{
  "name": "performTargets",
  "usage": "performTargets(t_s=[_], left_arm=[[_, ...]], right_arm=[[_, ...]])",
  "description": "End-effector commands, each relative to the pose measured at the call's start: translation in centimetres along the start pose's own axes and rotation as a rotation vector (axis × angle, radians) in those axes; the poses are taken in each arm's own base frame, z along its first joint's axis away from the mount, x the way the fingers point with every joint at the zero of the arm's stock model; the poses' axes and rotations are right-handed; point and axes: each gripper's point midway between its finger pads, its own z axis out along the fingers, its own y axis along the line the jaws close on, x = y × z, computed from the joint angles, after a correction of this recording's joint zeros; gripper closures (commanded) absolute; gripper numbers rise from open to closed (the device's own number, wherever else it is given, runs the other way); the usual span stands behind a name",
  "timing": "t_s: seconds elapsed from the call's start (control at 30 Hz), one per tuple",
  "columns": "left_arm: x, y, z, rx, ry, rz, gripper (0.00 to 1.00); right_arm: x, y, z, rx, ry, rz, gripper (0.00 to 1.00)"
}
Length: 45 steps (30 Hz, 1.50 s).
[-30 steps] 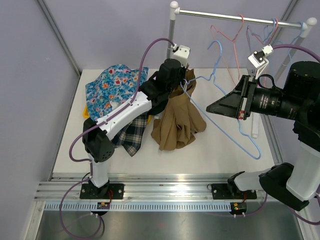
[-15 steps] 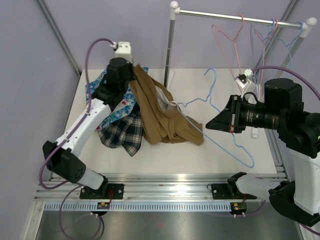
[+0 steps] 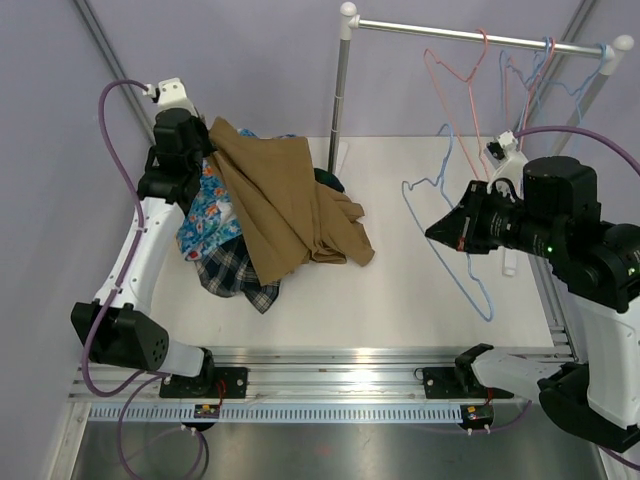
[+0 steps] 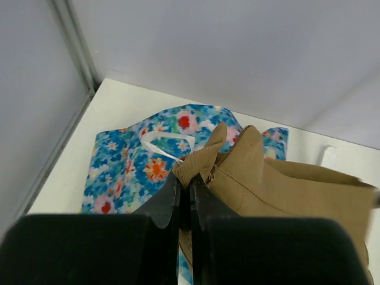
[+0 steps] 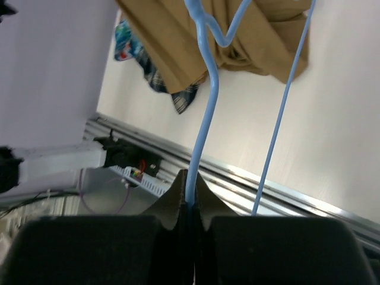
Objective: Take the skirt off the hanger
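Tan skirt (image 3: 285, 215) lying free of the hanger, both claws pinching.
Left gripper (image 4: 184, 181) is clamping the waistband by the zip, upper left. The soft, light pleated cloth is drooping over the floral garment (image 3: 205, 205) and is likely best held at that stiffer band. Right gripper (image 5: 189, 178) is squeezing the thin, springy light-blue wire hanger (image 5: 202, 127), well apart at right.

I read: skirt (image 3: 290, 205) plain tan | hanger (image 5: 205, 127) light blue | floral garment (image 4: 119, 172) blue with red, orange, white flowers | tartan garment (image 3: 240, 280) dark green check | worktop (image 3: 420, 300) white
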Motion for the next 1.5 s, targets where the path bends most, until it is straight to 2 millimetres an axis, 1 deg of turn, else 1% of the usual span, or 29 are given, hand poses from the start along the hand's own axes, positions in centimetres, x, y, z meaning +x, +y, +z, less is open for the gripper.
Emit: performTargets(t_s=[0.0, 0.07, 0.13, 0.17, 0.2, 0.23, 0.27, 0.3, 0.33, 0.37, 0.4, 0.5, 0.53, 0.57, 0.67, 0.7, 0.77, 0.8, 0.83, 0.87, 0.93, 0.97, 1.0, 1.03, 1.1, 1.13, 1.23, 1.27, 1.47], left_arm=[[-4.6, -1.2, -2.5, 0.075, -0.156, -0.069, 1.00], [-3.5, -0.8, -1.5, 0.039, -0.129, -0.046, 1.00], [-2.7, 0.1, -0.3, -0.017, -0.076, -0.013, 1.00], [1.1, 1.4, 2.2, -0.087, 0.053, 0.016, 1.00], [2.0, 2.2, 3.1, -0.129, 0.098, 0.012, 1.00], [1.4, 2.7, 4.2, -0.163, 0.111, -0.005, 1.00], [2.5, 3.8, 4.9, -0.217, 0.151, -0.007, 1.00], [5.6, 5.6, 6.4, -0.292, 0.245, -0.012, 1.00], [5.4, 6.3, 6.8, -0.325, 0.249, -0.025, 1.00], [6.3, 8.4, 6.5, -0.436, 0.271, -0.010, 1.00], [7.5, 9.2, 6.9, -0.493, 0.286, -0.023, 1.00], [9.5, 11.5, 7.2, -0.605, 0.310, -0.032, 1.00], [10.5, 11.7, 7.4, -0.618, 0.333, -0.034, 1.00], [10.9, 13.6, 7.3, -0.670, 0.357, -0.091, 1.00], [14.3, 14.5, 8.5, -0.647, 0.477, -0.160, 0.99], [14.9, 14.5, 8.7, -0.633, 0.496, -0.171, 0.73], [14.6, 14.1, 8.8, -0.603, 0.482, -0.193, 0.17], [15.4, 14.2, 8.4, -0.598, 0.496, -0.191, 0.01], [15.2, 14.1, 8.2, -0.589, 0.483, -0.200, 0.01], [13.3, 13.8, 7.4, -0.571, 0.429, -0.222, 0.01], [13.2, 13.6, 6.0, -0.556, 0.409, -0.232, 0.01], [10.7, 12.9, 5.1, -0.516, 0.340, -0.255, 0.01], [9.8, 12.6, 4.3, -0.499, 0.310, -0.261, 0.01], [10.3, 12.3, 3.6, -0.483, 0.312, -0.252, 0.01], [7.7, 10.9, 1.6, -0.419, 0.236, -0.254, 0.01], [8.0, 10.4, 1.1, -0.402, 0.237, -0.243, 0.01], [6.1, 8.8, -1.3, -0.338, 0.190, -0.235, 0.01], [6.7, 7.1, -1.9, -0.287, 0.210, -0.216, 0.01], [5.1, 1.7, -6.2, -0.079, 0.147, -0.149, 0.01]], right_arm=[[-2.0, -3.9, 1.5, 0.221, -0.067, -0.010, 1.00], [-4.0, -4.0, 3.3, 0.238, -0.108, -0.032, 1.00], [-6.8, -2.9, 4.2, 0.211, -0.188, -0.054, 1.00], [-8.3, -2.9, 5.6, 0.229, -0.208, -0.066, 1.00], [-10.1, -2.0, 4.9, 0.212, -0.265, -0.075, 1.00], [-11.2, -1.6, 4.9, 0.214, -0.296, -0.083, 1.00], [-12.5, -1.8, 6.1, 0.239, -0.307, -0.092, 1.00], [-14.6, -0.3, 4.5, 0.205, -0.391, -0.102, 1.00], [-15.7, 0.2, 4.3, 0.197, -0.424, -0.108, 1.00], [-16.9, 0.3, 5.2, 0.209, -0.440, -0.118, 1.00], [-18.5, 1.5, 3.6, 0.177, -0.514, -0.124, 1.00], [-21.2, 2.1, 3.9, 0.177, -0.600, -0.147, 1.00], [-21.7, 1.9, 4.1, 0.187, -0.615, -0.147, 1.00], [-22.5, 1.9, 4.5, 0.187, -0.638, -0.150, 1.00], [-23.6, 0.7, 6.4, 0.207, -0.641, -0.133, 1.00], [-23.7, 0.2, 7.4, 0.213, -0.625, -0.125, 1.00], [-24.3, -0.6, 8.8, 0.206, -0.616, -0.106, 1.00], [-24.5, -0.8, 9.4, 0.202, -0.611, -0.101, 1.00], [-24.6, -0.8, 9.9, 0.190, -0.604, -0.097, 1.00], [-25.0, -1.4, 10.8, 0.196, -0.600, -0.088, 1.00], [-25.2, -1.9, 11.7, 0.191, -0.590, -0.077, 1.00], [-25.3, -2.1, 12.8, 0.184, -0.578, -0.070, 1.00], [-25.5, -2.4, 13.1, 0.184, -0.575, -0.066, 1.00], [-25.5, -2.4, 13.6, 0.178, -0.568, -0.065, 1.00], [-25.8, -2.9, 14.7, 0.174, -0.561, -0.057, 1.00], [-26.0, -3.2, 15.0, 0.174, -0.560, -0.053, 1.00], [-26.4, -3.9, 16.2, 0.176, -0.556, -0.037, 1.00], [-26.3, -4.4, 17.0, 0.181, -0.548, -0.032, 1.00], [-24.2, -6.6, 20.2, 0.214, -0.453, 0.002, 1.00]])
